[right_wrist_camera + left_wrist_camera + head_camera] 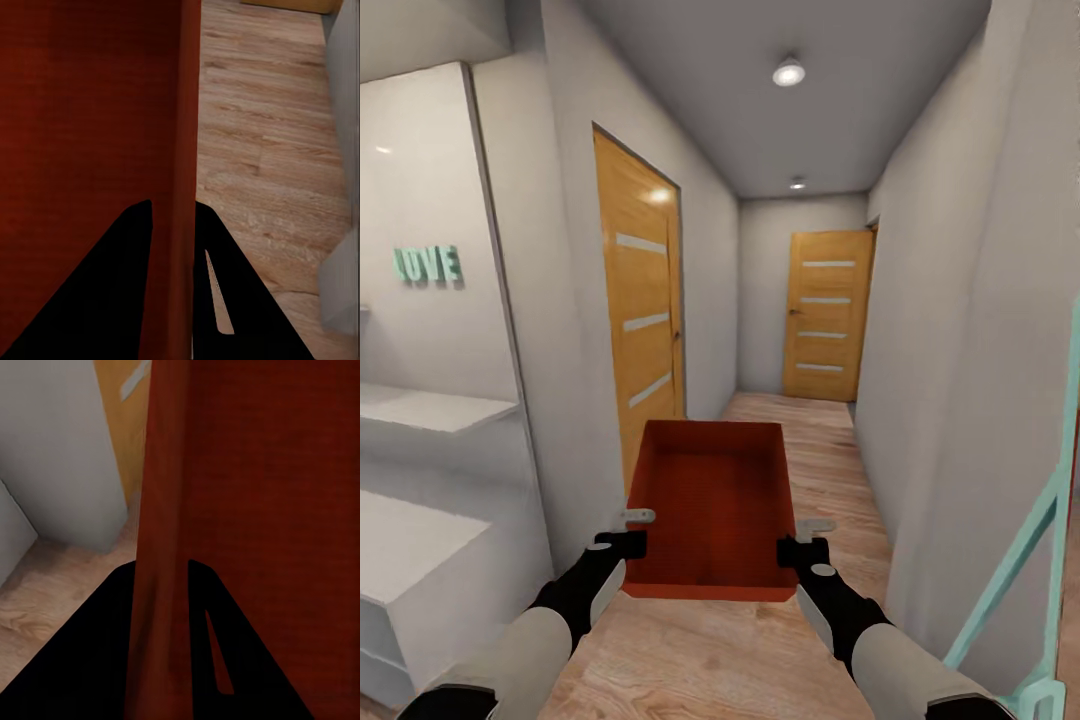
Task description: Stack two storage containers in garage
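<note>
closest in, the two pale forearms reach forward from the lower corners of the head view, and between them hangs one orange-red storage container point(712, 505), open side up, off the floor. the left gripper point(628, 532) is clamped on the container's left long wall near the near corner, and the right gripper point(807, 540) is clamped on the right long wall at the matching spot, so the container sits squarely between the two. in the left wrist view the thin red wall point(159, 585) runs up between the two black fingers point(82, 660), one finger on each face of it; the right wrist view shows the same, the wall point(184, 187) pinched between that gripper's fingers point(97, 292). the container's long axis points straight away from the robot, down the corridor, its near short wall towards the trunk and its far short wall ahead. below it lies light wood plank floor point(760, 640). to the left stand white shelves point(420, 410) with mint letters point(427, 264) on the wall above. further on, a tan door point(642, 310) is set in the left wall, and a second tan door point(826, 315) closes the far end of the corridor under two round ceiling lights point(789, 71). a mint-coloured frame point(1020, 560) leans at the right edge.
</note>
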You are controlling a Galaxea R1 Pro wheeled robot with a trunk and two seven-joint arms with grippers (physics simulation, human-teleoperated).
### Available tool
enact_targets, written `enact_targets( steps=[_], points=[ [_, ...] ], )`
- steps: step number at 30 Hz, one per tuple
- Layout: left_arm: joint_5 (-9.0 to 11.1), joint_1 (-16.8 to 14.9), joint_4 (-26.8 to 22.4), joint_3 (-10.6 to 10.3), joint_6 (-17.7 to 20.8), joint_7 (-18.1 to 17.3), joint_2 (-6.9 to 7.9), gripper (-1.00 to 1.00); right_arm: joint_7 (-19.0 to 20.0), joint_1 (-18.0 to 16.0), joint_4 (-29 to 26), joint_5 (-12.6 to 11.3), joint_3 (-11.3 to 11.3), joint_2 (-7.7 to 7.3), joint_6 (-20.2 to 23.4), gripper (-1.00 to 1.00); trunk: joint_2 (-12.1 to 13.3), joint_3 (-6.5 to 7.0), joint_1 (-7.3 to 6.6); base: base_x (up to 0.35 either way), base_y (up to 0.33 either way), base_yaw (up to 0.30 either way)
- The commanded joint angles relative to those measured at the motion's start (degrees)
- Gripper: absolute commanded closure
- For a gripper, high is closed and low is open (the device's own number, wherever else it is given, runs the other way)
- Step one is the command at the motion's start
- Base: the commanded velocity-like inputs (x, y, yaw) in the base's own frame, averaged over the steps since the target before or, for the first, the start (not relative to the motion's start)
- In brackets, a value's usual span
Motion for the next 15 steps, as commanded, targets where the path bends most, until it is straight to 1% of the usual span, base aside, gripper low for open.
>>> enact_targets(
  steps=[1, 15],
  points=[
    [-0.9, 0.0, -0.6, 1.2, -1.1, 3.9, 0.1, 1.0, -5.4, 0.0, 0.2, -0.2, -0.5, -1.69, -0.2, 1.0, -0.1, -0.08, 0.03, 0.301, 0.22, -0.288],
    [-0.9, 0.0, -0.6, 1.2, -1.1, 4.0, 0.1, 1.0, -5.4, 0.0, 0.2, -0.2, -0.5, -1.69, -0.1, 1.0, -0.1, -0.08, 0.03, 0.301, 0.22, -0.288]
  ],
)
